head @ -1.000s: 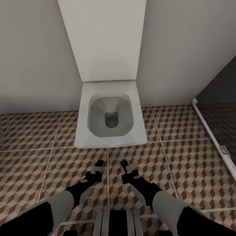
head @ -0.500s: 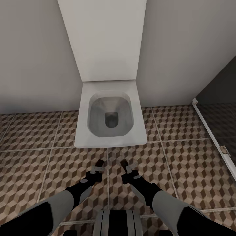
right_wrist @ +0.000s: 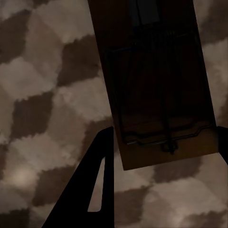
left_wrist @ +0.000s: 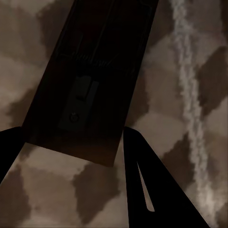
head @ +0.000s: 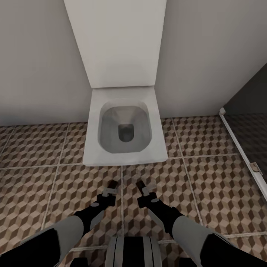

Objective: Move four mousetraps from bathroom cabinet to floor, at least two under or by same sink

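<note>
Left gripper: closed on a mousetrap, held low over the bathroom floor; in the left wrist view the board sits between the dark fingers.
Right gripper: clamped on a second mousetrap, just beside the left one, over the same tile row in front of the toilet.
Traps' look: flat dark-shadowed wooden rectangles; the right one shows a wire loop and bar across its face, the left one a small catch plate near its middle. Colour is hard to judge in the shade.
Floor: cube-printed brown and beige tiles with pale grout lines, running to the wall behind the toilet.
Far right: a dark glass panel with a pale frame at the floor's right edge.
Step in hand, as I judge it: setting both traps down on the tiles here; no sink is seen, and the base should stay in place before the toilet.
Doing it well: keep both grips firm and level while lowering, and release only close to the tiles so the boards land flat.
</note>
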